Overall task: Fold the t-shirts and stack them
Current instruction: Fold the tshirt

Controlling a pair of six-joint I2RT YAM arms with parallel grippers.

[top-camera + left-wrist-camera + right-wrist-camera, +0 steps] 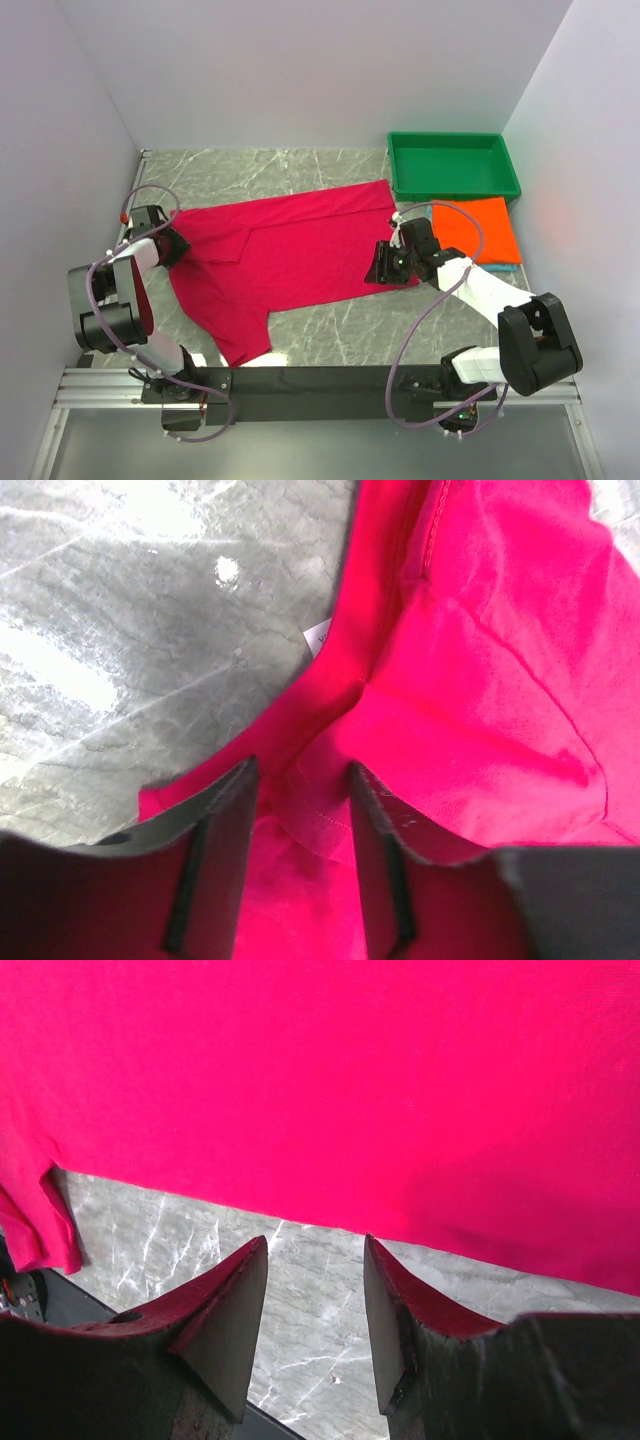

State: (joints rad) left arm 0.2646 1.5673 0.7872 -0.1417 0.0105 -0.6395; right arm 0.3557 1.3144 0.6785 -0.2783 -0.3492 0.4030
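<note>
Evidently early in the fold, the left gripper [168,247] sits low at the left end of the crimson-pink t-shirt [300,250], which lies partly folded across the middle of the marble-patterned table [330,340]. Its fingers stand apart, astride a raised crease of cloth near the neck seam, with nothing yet pinched. At the shirt's right end, the right gripper [385,262] is also parted. Only bare table shows between its fingers, and the hem lies just beyond the tips.

To fold cleanly, the right gripper likely needs to edge forward until the hem lies between its fingers. Both grippers should then close on a single edge of cloth and lift together, so the fabric carries over without dragging or bunching. The sleeve trailing toward the near edge looks likely to need tucking in.

Farther right, the orange t-shirt [485,228] lies folded just in front of the green tray [393,165]. A sliver of the teal t-shirt [505,267] shows beneath it.

By count: three t-shirts, two stacked and one partly folded; one tray; two grippers.
</note>
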